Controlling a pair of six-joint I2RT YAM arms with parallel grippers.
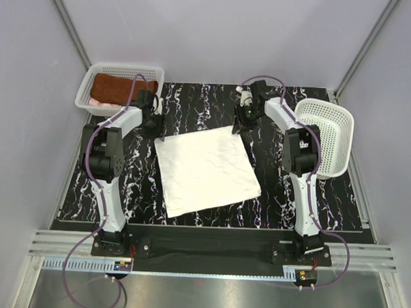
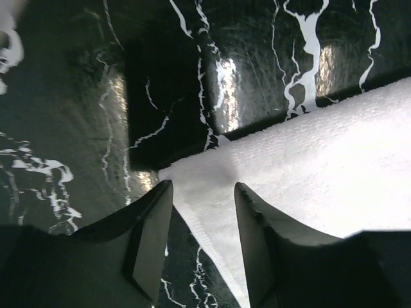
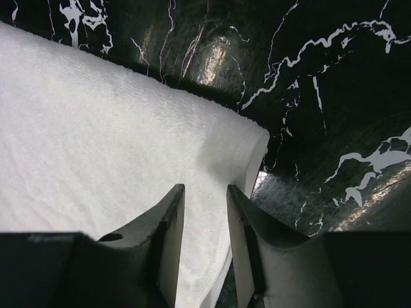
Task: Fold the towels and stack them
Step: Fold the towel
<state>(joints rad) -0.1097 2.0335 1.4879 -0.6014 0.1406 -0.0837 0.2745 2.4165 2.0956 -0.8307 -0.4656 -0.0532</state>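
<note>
Lying flat near the middle of the black marbled surface, the white towel is sitting slightly turned, with one corner pointing toward the far side. The left fingers are hovering at its far left corner, standing apart with the towel's edge running between them; the cloth is resting on the surface there, not pinched. The right fingers are sitting low over the far right corner, also apart but with a narrower gap, and the towel's hemmed edge is showing in that gap, unclamped. At the far left, a white mesh basket is holding the rust-brown towel, with the pale pink towel peeking out beneath it at the basket's near side. At the right edge, a second white mesh basket is standing upright, just beside the right arm.
</note>
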